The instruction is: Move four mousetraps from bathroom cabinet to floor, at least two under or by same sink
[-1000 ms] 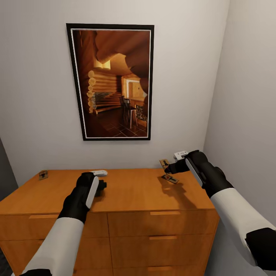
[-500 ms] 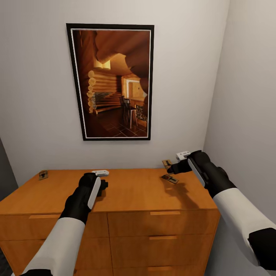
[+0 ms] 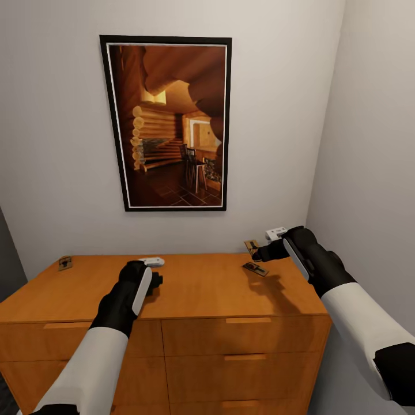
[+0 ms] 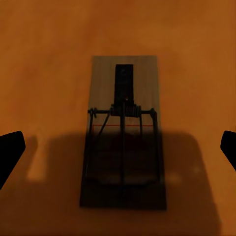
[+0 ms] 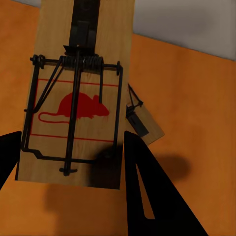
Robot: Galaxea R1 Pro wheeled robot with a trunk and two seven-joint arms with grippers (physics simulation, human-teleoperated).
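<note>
The cabinet (image 3: 190, 288) is smooth orange-brown wood with a soft satin sheen. Between the right gripper's (image 5: 73, 147) matt black fingers sits a mousetrap (image 5: 81, 88) of pale grained wood, dark wire and a printed red mouse. The wall (image 3: 52, 144) beyond looks matt grey-white.

The cabinet (image 3: 190, 288) stands against the back wall, below a framed picture (image 3: 167, 124). One mousetrap (image 3: 65, 263) lies on its top at the far left corner. Another mousetrap (image 3: 255, 268) lies on the top toward the right. Above and behind it, a third mousetrap (image 3: 249, 246) sits clamped in the right gripper (image 3: 257, 253). The left gripper (image 3: 154, 280) hangs over the middle of the top, with a fourth mousetrap (image 4: 123, 132) flat on the wood between its spread fingertips (image 4: 10, 152).
</note>
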